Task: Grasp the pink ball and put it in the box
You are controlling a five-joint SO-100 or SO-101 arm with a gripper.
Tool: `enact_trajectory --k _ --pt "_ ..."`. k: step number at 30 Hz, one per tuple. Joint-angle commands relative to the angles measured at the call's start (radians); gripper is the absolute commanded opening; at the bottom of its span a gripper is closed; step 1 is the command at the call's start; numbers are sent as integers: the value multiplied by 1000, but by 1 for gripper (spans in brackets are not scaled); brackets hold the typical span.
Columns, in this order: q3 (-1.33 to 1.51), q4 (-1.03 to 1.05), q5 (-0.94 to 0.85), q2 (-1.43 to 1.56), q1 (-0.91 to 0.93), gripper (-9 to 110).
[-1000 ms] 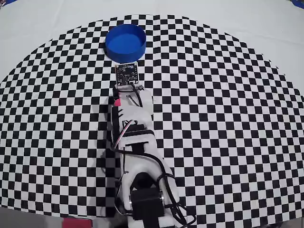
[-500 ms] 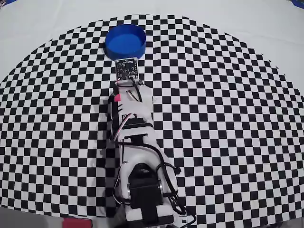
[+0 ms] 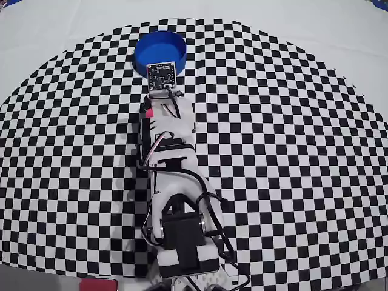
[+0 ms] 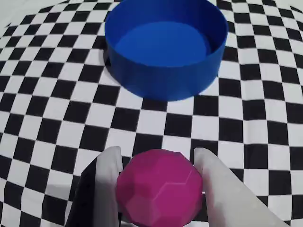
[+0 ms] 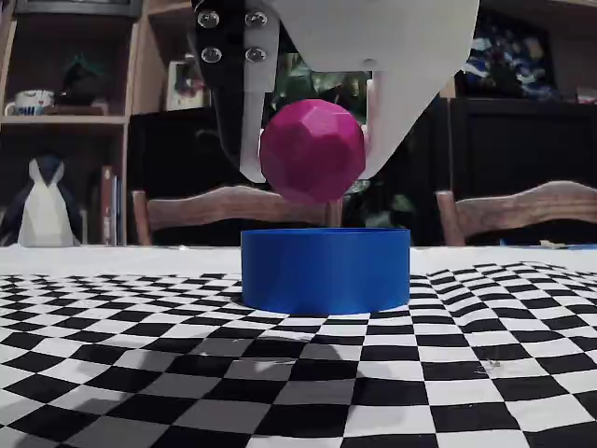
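The pink ball (image 4: 160, 187) is a faceted magenta sphere held between my two white fingers (image 4: 108, 179). My gripper (image 4: 156, 156) is shut on it and carries it above the checkered cloth. In the fixed view the ball (image 5: 312, 150) hangs in the air higher than the rim of the box (image 5: 325, 269), with the gripper (image 5: 312, 173) around it. The box (image 4: 165, 45), a round blue open tub, lies just ahead of the ball in the wrist view and holds nothing. From overhead the arm's camera board covers the ball; the box (image 3: 153, 47) shows at its tip.
A black-and-white checkered cloth (image 3: 291, 151) covers the table. Plain white cloth (image 3: 339, 30) surrounds it. Behind the table in the fixed view stand wooden chair backs (image 5: 508, 205) and a shelf with a penguin figure (image 5: 45, 210).
The arm has stretched forward toward the blue box. The camera board at its tip now overlaps the box's near rim, where it stood short of it before.
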Motion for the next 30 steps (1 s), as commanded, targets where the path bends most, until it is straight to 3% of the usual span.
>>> enact_trajectory --k 1,30 --pt "-72 6 6 -21 6 0" --pt "-419 6 6 -336 20 0"
